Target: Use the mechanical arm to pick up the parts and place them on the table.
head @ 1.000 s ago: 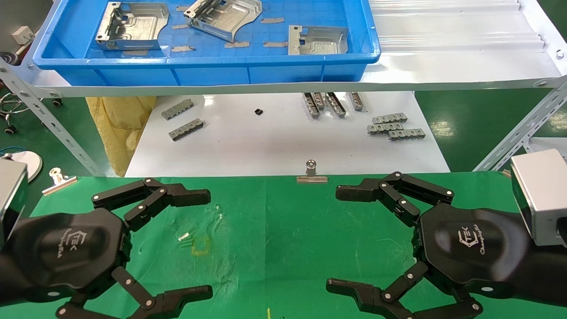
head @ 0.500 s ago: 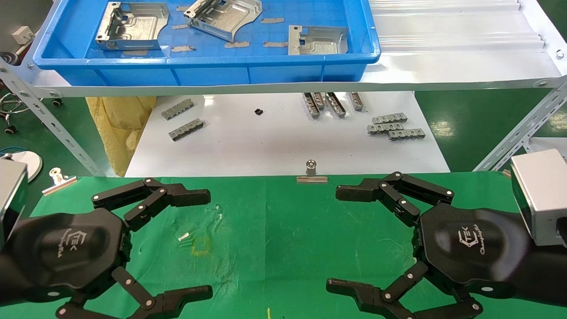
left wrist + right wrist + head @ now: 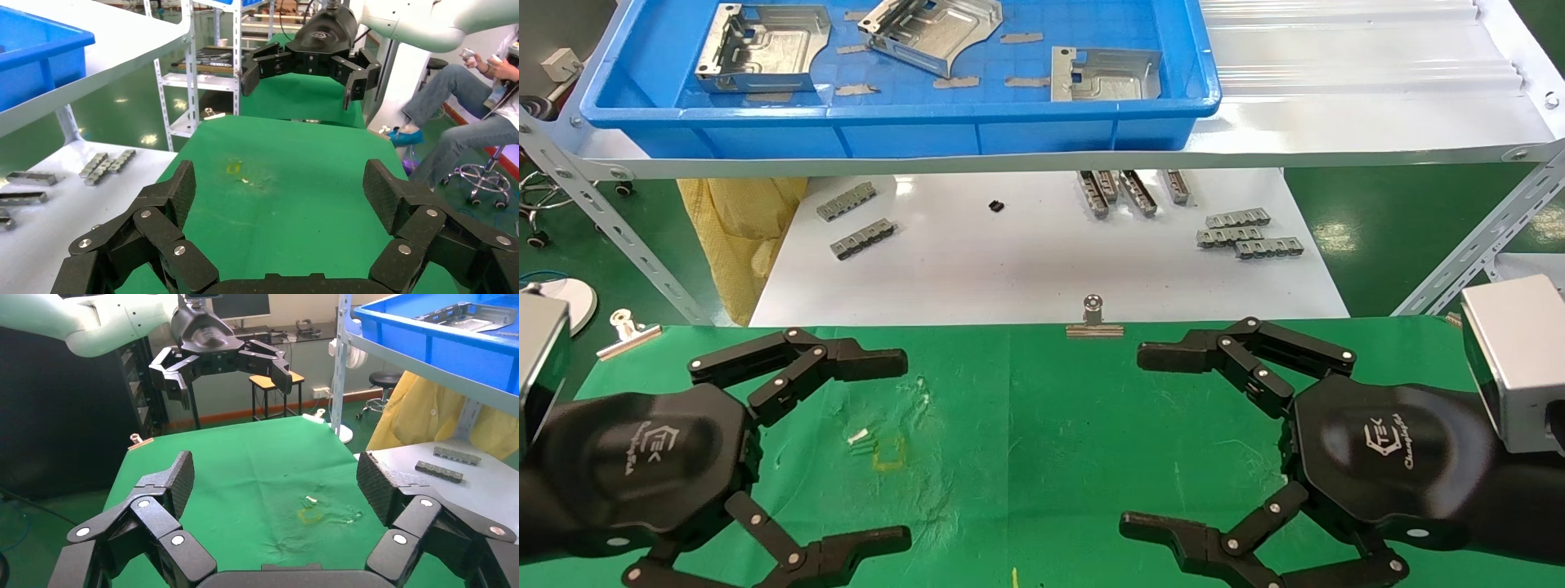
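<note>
**Both claws spread wide, nothing in them**

My left claw (image 3: 899, 449) hangs over the green tabletop (image 3: 1042, 425), fingers splayed and empty. My right claw (image 3: 1140, 441) faces it across the cloth, just as open. Between them lie only wrinkles, a yellowish smudge (image 3: 888, 452) and a few small white bits. The three sheet-metal parts (image 3: 762, 47) are well beyond my fingertips, up in the blue tray (image 3: 903, 131) on the shelf. Small grey slotted bars (image 3: 1249, 233) lie on the white board (image 3: 1042, 261) below it, and a binder clip (image 3: 1094, 318) holds the cloth's far edge.
</note>
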`<action>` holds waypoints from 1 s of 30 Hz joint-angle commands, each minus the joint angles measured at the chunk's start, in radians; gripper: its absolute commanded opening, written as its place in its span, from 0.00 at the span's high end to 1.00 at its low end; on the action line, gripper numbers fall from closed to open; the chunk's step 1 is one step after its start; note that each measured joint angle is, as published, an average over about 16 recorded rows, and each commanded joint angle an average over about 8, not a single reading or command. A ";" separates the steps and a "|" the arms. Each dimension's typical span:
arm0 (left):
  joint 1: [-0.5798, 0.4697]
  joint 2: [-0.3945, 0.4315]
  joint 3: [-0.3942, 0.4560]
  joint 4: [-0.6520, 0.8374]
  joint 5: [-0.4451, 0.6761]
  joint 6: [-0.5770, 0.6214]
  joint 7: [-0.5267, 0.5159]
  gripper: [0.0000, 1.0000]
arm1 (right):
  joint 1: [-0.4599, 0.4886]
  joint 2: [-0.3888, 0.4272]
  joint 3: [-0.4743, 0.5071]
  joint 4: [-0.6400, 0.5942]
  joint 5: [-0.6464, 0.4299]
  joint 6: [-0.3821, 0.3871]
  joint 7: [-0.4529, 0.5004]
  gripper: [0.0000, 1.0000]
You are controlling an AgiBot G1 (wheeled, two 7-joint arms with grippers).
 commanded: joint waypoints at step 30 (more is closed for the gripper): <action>0.000 0.000 0.000 0.000 0.000 0.000 0.000 0.00 | 0.000 0.000 0.000 0.000 0.000 0.000 0.000 1.00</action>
